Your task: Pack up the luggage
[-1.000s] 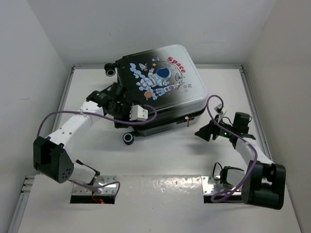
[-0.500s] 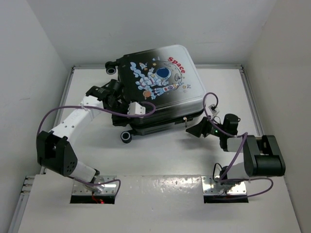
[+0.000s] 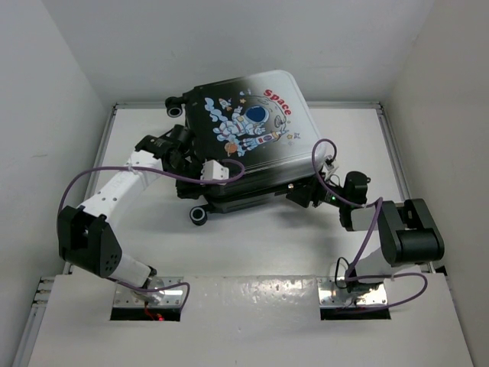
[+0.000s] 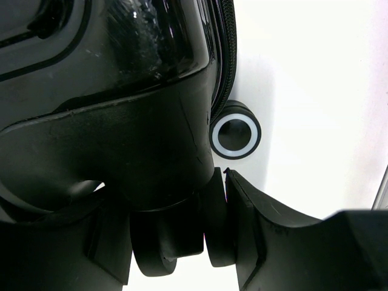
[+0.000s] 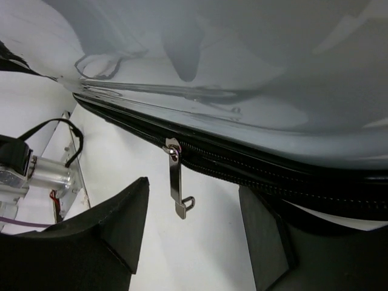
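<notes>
The luggage point(image 3: 256, 126), a white-to-black hard shell with an astronaut and a red "Space" print, lies closed and flat at the table's middle back. My left gripper point(image 3: 186, 162) is at its left end and is shut on one of its black wheels point(image 4: 176, 242). A second wheel with a white ring point(image 4: 235, 134) sits just beyond. My right gripper point(image 3: 299, 195) is open at the luggage's near edge. Its fingertips point(image 5: 124, 212) stand either side of the hanging metal zipper pull point(image 5: 176, 182), apart from it. The zipper point(image 5: 254, 167) looks open on one side of the pull.
White walls close in the table on the left, back and right. A metal rail point(image 3: 393, 153) runs along the right edge. The left arm's purple cable point(image 3: 84, 183) loops over the table's left part. The near-left wheel point(image 3: 199, 216) juts toward the arms.
My right gripper has moved left, up to the luggage's near edge at the zipper pull. My left arm shifted slightly back, then stayed at the wheel.
</notes>
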Controlling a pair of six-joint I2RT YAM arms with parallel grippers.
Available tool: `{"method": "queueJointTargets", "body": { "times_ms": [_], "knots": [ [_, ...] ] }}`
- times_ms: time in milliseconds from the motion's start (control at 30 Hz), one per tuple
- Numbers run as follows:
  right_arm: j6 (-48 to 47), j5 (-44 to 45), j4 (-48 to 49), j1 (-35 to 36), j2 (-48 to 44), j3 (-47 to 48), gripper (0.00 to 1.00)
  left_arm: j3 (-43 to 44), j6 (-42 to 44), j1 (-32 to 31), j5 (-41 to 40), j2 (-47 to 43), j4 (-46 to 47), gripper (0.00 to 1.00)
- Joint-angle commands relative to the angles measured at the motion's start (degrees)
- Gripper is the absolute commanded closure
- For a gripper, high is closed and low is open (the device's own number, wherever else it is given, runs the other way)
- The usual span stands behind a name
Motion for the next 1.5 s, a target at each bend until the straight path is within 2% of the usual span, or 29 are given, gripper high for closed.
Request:
{"method": "queueJointTargets", "body": {
  "times_ms": [0, 67, 100, 467, 667, 1100, 1200, 1233, 1300, 1467],
  "knots": [
    [-1.21, 1.52, 2.98, 0.77, 1.03, 3.39, 0.39, -1.05, 1.98, 1.88, -5.54, 2.59, -0.75, 1.00],
    [-1.38, 1.95, 3.15, 0.77, 1.55, 3.83, 0.40, -1.05, 1.45, 2.41, -5.54, 3.11, -0.75, 1.00],
    [-1.30, 1.87, 2.80, 0.77, 1.90, 4.62, 0.44, -1.05, 1.45, 2.41, -5.54, 3.11, -0.75, 1.00],
    [0.11, 1.52, 3.86, 3.84, 2.61, 6.12, 0.51, -1.05, 0.93, 2.41, -5.54, 3.64, -0.75, 1.00],
    [-0.24, -0.86, 3.33, 5.16, 1.91, 5.94, 0.60, -1.05, 0.40, 2.93, -5.54, 3.64, -0.23, 1.00],
    [-1.39, -0.33, 1.22, 6.74, 1.20, 5.15, 0.62, -1.05, -0.13, 2.93, -5.54, 3.64, -0.23, 1.00],
    [-0.95, 0.11, 1.56, 6.66, 1.82, 6.38, 0.73, -1.57, -0.13, 2.93, -5.54, 3.64, -0.23, 1.00],
    [-0.51, 0.20, 1.92, 6.66, 2.08, 6.56, 0.86, -1.57, -0.13, 2.93, -5.54, 3.64, -0.23, 1.00],
    [-0.42, 0.55, 2.18, 6.66, 2.26, 6.91, 1.00, -1.57, -0.74, 2.93, -6.07, 3.64, 0.30, 1.00],
    [-0.59, 0.37, 1.05, 5.00, -0.29, 5.69, 1.00, -1.57, -1.27, 4.25, -7.82, 3.11, -0.23, 1.00]
  ]
}}
